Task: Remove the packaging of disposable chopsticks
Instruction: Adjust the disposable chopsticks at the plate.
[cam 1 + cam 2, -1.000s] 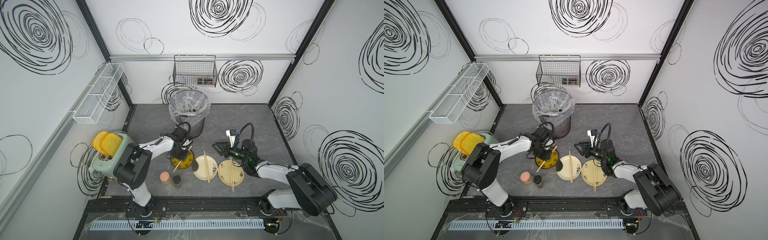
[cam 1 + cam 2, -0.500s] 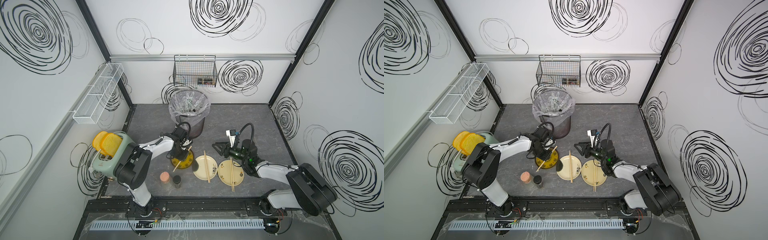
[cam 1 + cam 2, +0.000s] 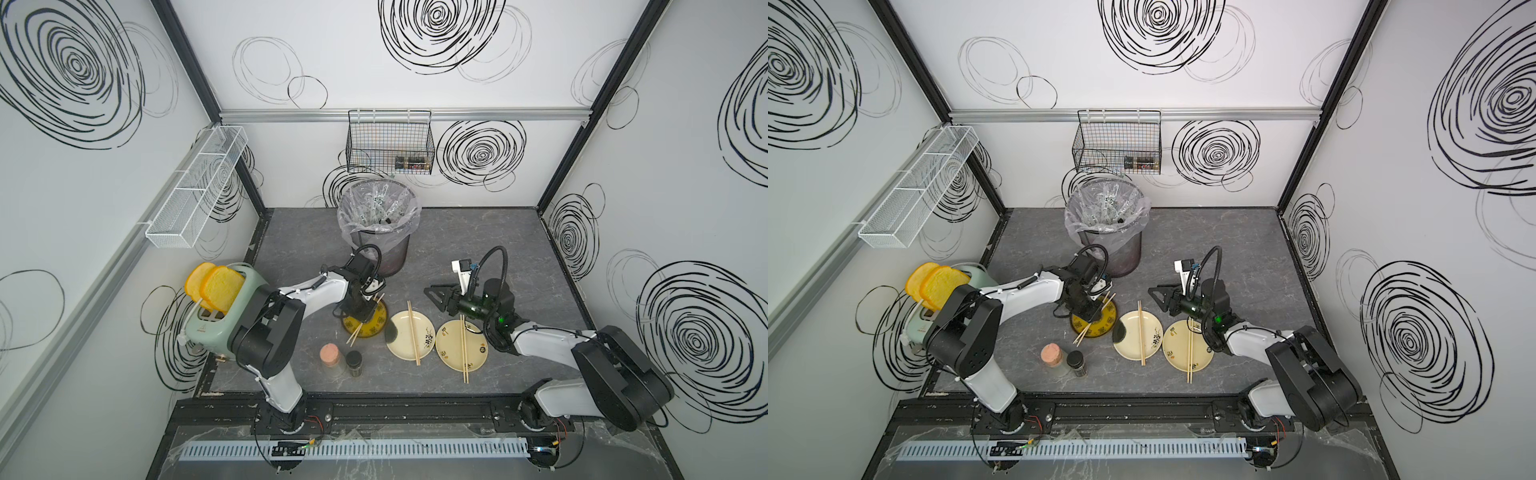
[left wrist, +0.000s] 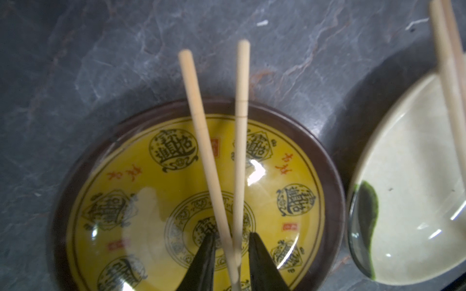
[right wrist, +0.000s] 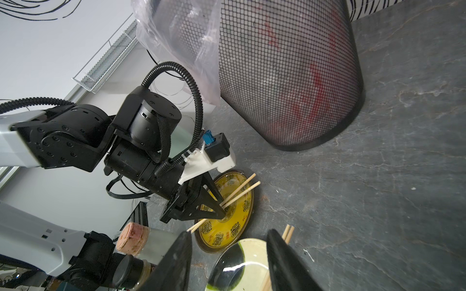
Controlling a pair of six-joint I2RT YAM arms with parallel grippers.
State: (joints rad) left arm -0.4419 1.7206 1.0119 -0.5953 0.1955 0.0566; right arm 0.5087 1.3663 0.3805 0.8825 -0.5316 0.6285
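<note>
Three pairs of thin pale wooden disposable chopsticks are visible, each laid bare across a plate. No clear plastic sleeve is visible on any of them.

One pair (image 4: 201, 131) lies across the yellow patterned plate with a dark rim (image 4: 327, 176). A second pair (image 3: 412, 332) rests on the cream plate with a dark smear (image 3: 401, 351). The third pair (image 3: 463, 349) rests on the other cream plate with small dark motifs (image 3: 478, 353).

The packaging, long clear sleeves with dark printed marks (image 3: 374, 203), is seen inside the black mesh bin (image 3: 395, 257), within its crinkled clear liner (image 3: 345, 216).

The left gripper (image 4: 232, 241) is positioned low over the yellow plate. Its jaws are parted on either side of the crossed pair, with a narrow gap visible at each side; nothing is pinched.

The right gripper (image 5: 228, 254) is held above the grey stone-patterned table (image 3: 478, 241), near the cream plates, with jaws spread and empty.

The unwrapping is judged complete. The left arm has yet to withdraw.
</note>
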